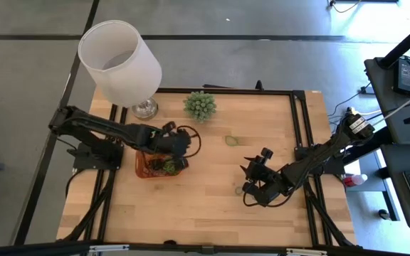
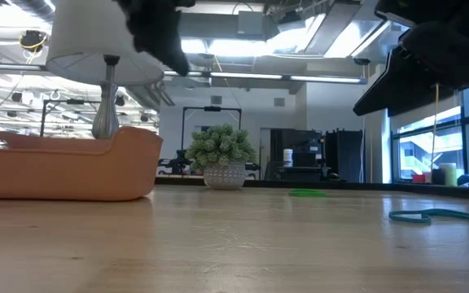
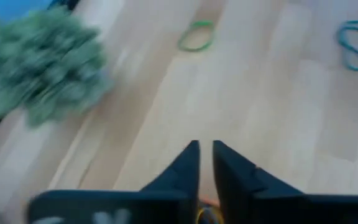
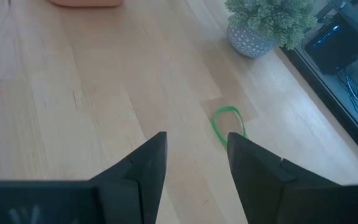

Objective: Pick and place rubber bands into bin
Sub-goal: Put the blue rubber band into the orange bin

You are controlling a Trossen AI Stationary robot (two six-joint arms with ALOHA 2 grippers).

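Hovering over the bin (image 1: pixel 142 168), high view: left gripper (image 1: pixel 179 142); right gripper (image 1: pixel 250 178) waits mid-table. Low view: bin at left, 1 green rubber band (image 2: pixel 307 193), 1 blue-grey band (image 2: pixel 430 216). Left wrist: fingers (image 3: pixel 188 163) nearly closed, empty. Right wrist: jaws spread, green band beyond, near plant (image 4: pixel 271 17).

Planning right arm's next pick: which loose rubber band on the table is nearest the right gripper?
The blue-grey rubber band, beside the right gripper. The green rubber band lies farther off, toward the potted plant.
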